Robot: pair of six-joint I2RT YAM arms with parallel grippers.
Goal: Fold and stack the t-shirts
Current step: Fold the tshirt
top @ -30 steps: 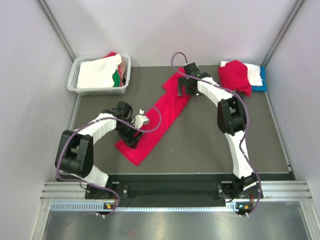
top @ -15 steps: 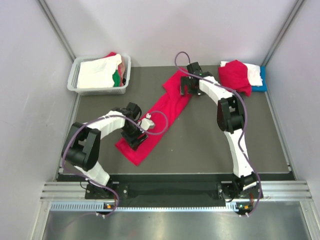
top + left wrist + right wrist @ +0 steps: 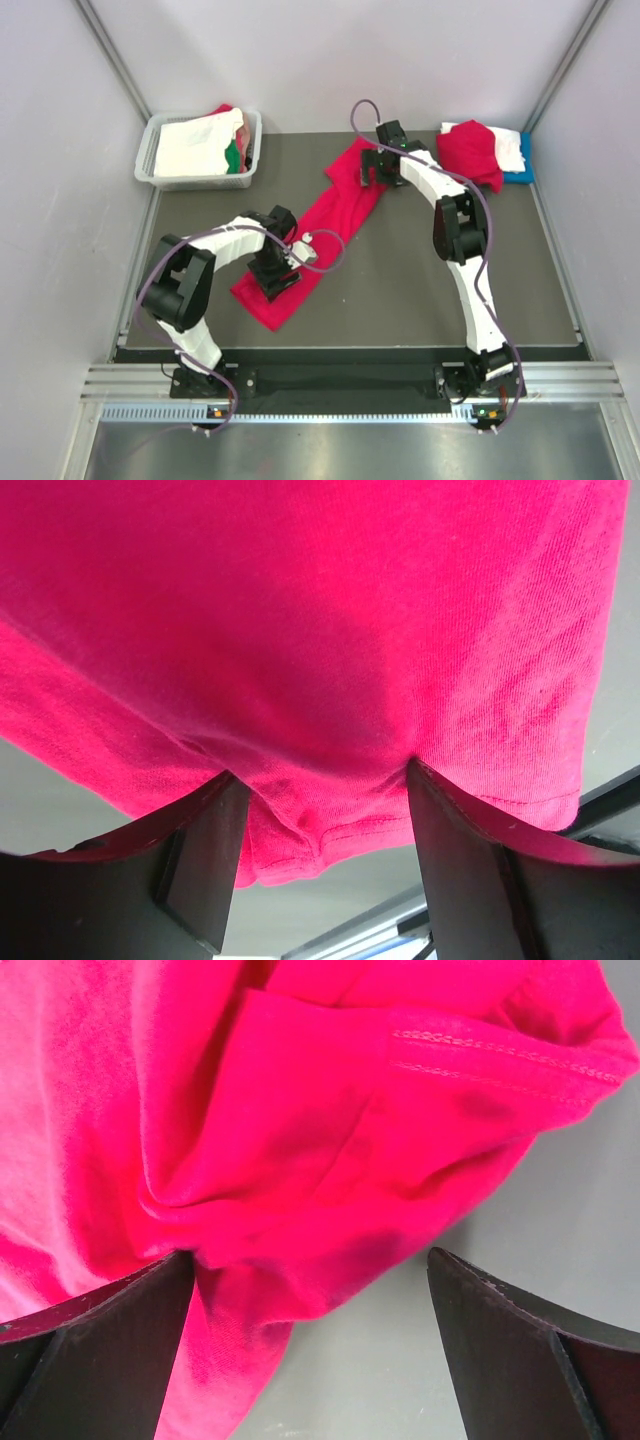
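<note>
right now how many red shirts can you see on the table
3. A long red shirt lies diagonally mid-table; a crumpled red shirt tops the far-right pile; a red scrap shows in the tub, far left, possibly a shirt. More may be hidden there.

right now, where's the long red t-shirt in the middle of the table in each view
top external: the red t-shirt lies as a diagonal strip across the centre, from near left to far right.
left wrist: the red t-shirt fills most of the frame, its hem at lower centre.
right wrist: the red t-shirt fills the left and top, a stitched hem at upper right.
shared landmark: the grey table surface beside the cloth.
</note>
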